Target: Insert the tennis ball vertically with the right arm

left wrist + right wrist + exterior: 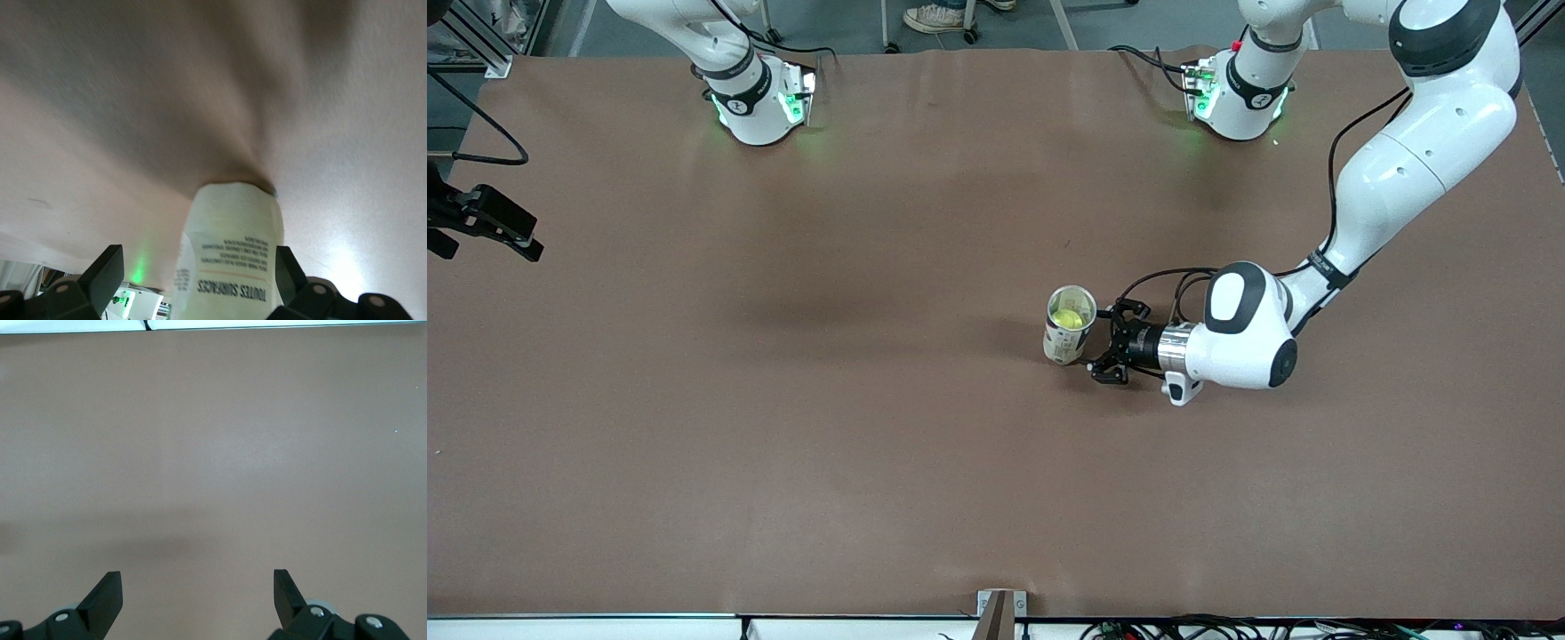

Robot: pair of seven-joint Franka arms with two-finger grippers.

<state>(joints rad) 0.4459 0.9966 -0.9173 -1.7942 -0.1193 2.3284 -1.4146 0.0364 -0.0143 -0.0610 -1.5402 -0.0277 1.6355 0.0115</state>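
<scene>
A clear can with a white label (1064, 343) stands upright on the brown table, toward the left arm's end. A yellow-green tennis ball (1065, 316) lies inside it, seen through the open top. My left gripper (1107, 342) slants down low beside the can, open, with its fingertips at either side of the can's wall. In the left wrist view the can (230, 253) stands between the open fingers of the left gripper (198, 267), close to one finger and apart from the other. My right gripper (198, 583) is open and empty over bare table; its black fingers show at the left edge of the front view.
The brown table (783, 400) spreads wide around the can. The arms' bases (760, 102) stand along its edge farthest from the front camera. My right gripper (485, 222) juts in at the right arm's end. The table's near edge (213, 328) shows in the right wrist view.
</scene>
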